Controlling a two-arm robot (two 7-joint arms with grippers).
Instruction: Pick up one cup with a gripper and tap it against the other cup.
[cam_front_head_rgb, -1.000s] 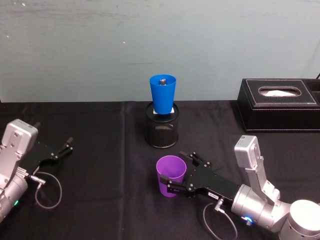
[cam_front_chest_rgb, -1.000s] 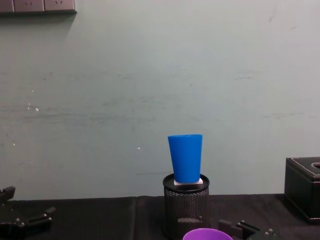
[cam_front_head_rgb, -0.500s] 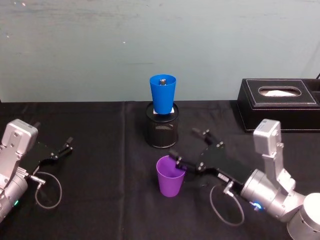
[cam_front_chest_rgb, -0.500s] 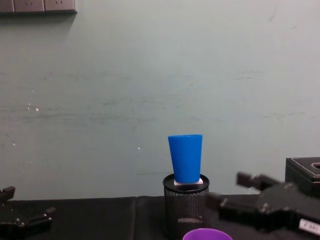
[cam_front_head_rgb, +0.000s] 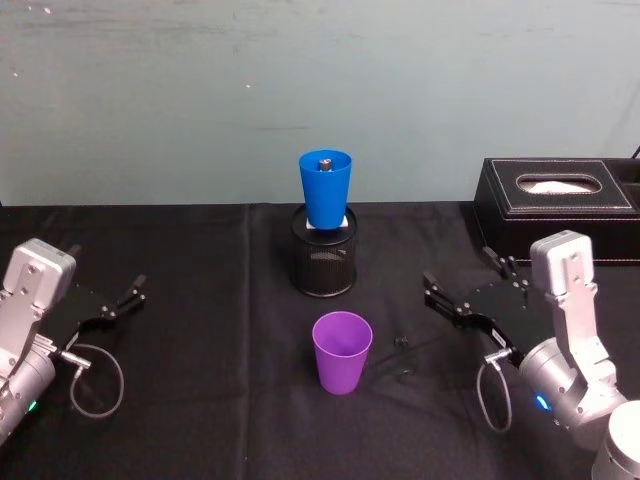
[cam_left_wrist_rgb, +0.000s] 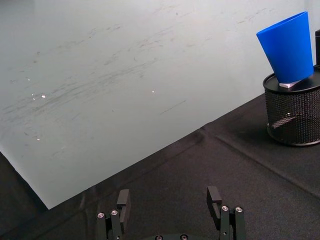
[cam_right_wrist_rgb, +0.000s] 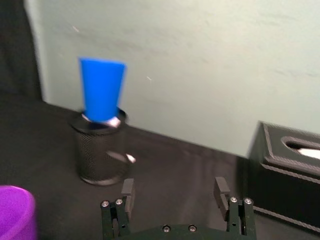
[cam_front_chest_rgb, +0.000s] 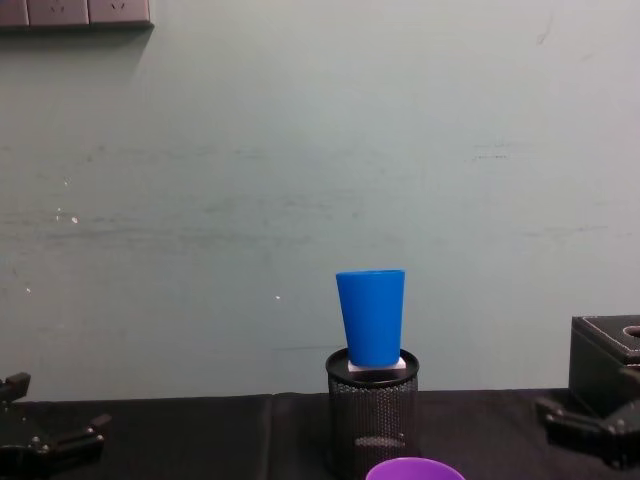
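Purple cup stands upright, mouth up, at lower centre; blue cup sits upright on the mesh holder above. Right gripper, fingers spread, holds nothing.

surface: black-clothed table | on it: purple cup, mesh holder, tissue box

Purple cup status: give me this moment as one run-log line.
purple cup: upright on table, free | right gripper: open, to its right, apart | blue cup: on mesh holder | left gripper: open, parked far left
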